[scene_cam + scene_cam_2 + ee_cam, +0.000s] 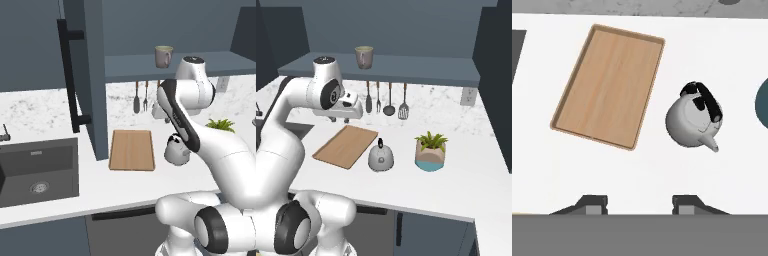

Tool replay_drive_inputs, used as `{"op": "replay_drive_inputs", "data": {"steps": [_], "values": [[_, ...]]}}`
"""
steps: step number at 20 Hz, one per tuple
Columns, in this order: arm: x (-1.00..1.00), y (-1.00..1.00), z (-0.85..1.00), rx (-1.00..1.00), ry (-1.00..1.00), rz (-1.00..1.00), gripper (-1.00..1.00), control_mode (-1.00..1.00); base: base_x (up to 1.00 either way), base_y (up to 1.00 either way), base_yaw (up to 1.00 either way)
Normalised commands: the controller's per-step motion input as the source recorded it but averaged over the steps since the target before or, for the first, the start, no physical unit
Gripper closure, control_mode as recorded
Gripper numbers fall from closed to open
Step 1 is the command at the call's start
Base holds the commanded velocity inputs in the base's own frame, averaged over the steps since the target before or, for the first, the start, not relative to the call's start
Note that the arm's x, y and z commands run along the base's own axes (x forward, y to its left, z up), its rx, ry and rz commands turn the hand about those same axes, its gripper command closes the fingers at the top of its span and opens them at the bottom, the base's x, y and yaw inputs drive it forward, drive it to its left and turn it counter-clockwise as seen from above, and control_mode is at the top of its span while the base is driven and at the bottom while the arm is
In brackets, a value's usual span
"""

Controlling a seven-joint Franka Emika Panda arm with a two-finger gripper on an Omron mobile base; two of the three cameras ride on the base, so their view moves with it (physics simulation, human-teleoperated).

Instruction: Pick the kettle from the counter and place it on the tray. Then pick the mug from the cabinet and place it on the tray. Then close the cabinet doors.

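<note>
The silver-grey kettle (pixel 692 120) with its black arched handle stands upright on the white counter (pixel 466 175), just right of the tray (pixel 609 85), a bare wooden board. The two also show as kettle (pixel 380 157) (pixel 176 149) and tray (pixel 346 145) (pixel 132 149). My gripper (pixel 639 202) hangs high above them, pointing down, open with nothing between its fingers; from the right base it shows as the gripper (pixel 340 120) over the tray's far end. The mug (pixel 163 56) (pixel 364 57) stands on the shelf of the cabinet (pixel 406 67). Both cabinet doors stand open.
A teal plant pot (pixel 430 152) sits right of the kettle. Hanging utensils (pixel 388 100) line the back wall under the shelf. The dark sink (pixel 37 170) lies left of the tray, beyond the left door's black handle (pixel 70 75). Another dark door panel (pixel 496 75) stands at the right.
</note>
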Motion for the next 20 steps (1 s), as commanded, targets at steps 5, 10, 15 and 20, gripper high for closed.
{"op": "replay_drive_inputs", "data": {"steps": [5, 10, 15, 20], "values": [[-0.31, -0.03, -0.01, 0.0, -0.17, 0.0, -1.0, -1.0, 0.0, 0.0, 0.0], [-0.6, -0.57, -0.29, 0.02, -0.28, -0.06, -1.0, -1.0, 0.0, 0.0, 0.0], [-0.1, -0.76, -0.31, 0.03, 0.02, -0.05, -1.0, -1.0, 0.0, 0.0, 0.0], [0.06, -0.54, -0.17, 0.0, 0.05, 0.0, -1.0, -1.0, 0.0, 0.0, 0.0]]}}
